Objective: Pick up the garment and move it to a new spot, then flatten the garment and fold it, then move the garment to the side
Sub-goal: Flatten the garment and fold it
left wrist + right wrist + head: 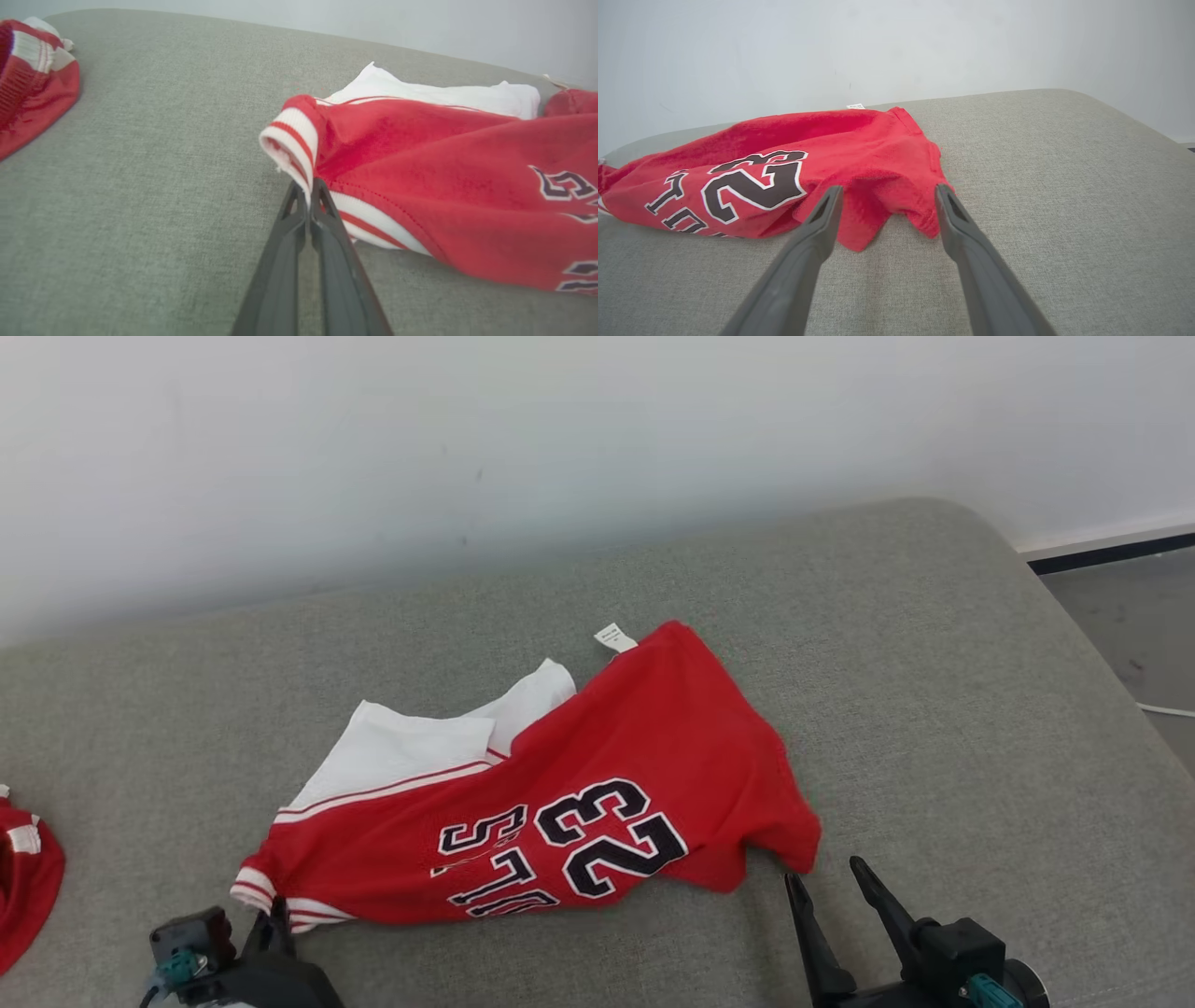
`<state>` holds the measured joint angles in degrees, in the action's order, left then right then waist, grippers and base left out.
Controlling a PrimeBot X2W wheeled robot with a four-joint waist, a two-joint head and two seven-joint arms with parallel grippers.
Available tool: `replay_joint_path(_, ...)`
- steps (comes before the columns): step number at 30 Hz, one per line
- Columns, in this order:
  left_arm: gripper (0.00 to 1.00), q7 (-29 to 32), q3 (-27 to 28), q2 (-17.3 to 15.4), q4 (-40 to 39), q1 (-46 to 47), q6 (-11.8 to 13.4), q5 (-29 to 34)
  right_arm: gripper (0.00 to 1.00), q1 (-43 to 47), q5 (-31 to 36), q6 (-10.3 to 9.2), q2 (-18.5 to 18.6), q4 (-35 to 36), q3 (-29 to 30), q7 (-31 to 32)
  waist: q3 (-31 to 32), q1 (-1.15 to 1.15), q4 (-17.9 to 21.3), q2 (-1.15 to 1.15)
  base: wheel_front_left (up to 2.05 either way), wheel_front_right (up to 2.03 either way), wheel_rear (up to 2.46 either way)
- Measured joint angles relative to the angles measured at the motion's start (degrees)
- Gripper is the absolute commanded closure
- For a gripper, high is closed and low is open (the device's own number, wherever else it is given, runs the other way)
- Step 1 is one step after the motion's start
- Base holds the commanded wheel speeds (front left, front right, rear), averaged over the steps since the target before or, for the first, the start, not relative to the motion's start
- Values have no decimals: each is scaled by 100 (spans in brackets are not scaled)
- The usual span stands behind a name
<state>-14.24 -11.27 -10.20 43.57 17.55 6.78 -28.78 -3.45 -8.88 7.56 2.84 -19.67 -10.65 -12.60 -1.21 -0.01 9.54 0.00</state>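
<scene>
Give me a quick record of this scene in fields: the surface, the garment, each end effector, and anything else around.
surface: grey cushion
garment: red jersey, crumpled, number 23 showing
left end effector: shut on the jersey's striped trim
right end effector: open, fingers just short of the jersey's near corner
other: second red garment at the far left
</scene>
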Motion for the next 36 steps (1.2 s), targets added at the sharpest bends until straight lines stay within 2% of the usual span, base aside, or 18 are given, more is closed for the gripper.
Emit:
replay_joint_path(1, 0, 46, 7, -1, 71, 3, 32, -9, 0, 1, 0, 0, 1, 10, 15, 1, 2, 0, -4, 0, 0, 0, 0)
replay_joint_path(6, 0, 158, 24, -130, 177, 136, 137, -7, 0, 33, 8, 0, 1, 47, 109, 2, 8, 0, -53, 0, 0, 0, 0)
replay_joint_path(12, 0, 688, 103, -328, -169, 337, 202, -165, 0, 119, -12, 0, 2, 75, 154, -7, -6, 0, -146, 0, 0, 0, 0)
replay_joint_path(17, 0, 1454, -138, -565, -326, 909, 24, -86, 0, 73, -54, 0, 0, 93, 2, -10, -110, 0, -91, 0, 0, 0, 0)
replay_joint_path(23, 0, 2179, -450, -810, -163, 1674, -193, 116, 0, -105, -56, 0, 1, 112, -124, -4, -312, 1, 154, 1, 0, 0, 0)
replay_joint_path(24, 0, 2268, -512, -832, -131, 1778, -285, 141, 0, -125, -51, 0, 1, 113, -119, -4, -356, 1, 201, 0, 0, 0, 0)
replay_joint_path(28, 0, 2532, -625, -873, 68, 2080, -382, 168, 0, -156, -23, 0, 2, 113, -124, -9, -506, 2, 349, 0, 0, 0, 0)
replay_joint_path(36, 0, 2833, -767, -1049, 483, 2537, -397, 303, 0, -288, -25, 0, 3, 129, -219, -59, -918, 2, 765, 1, 0, 0, 0)
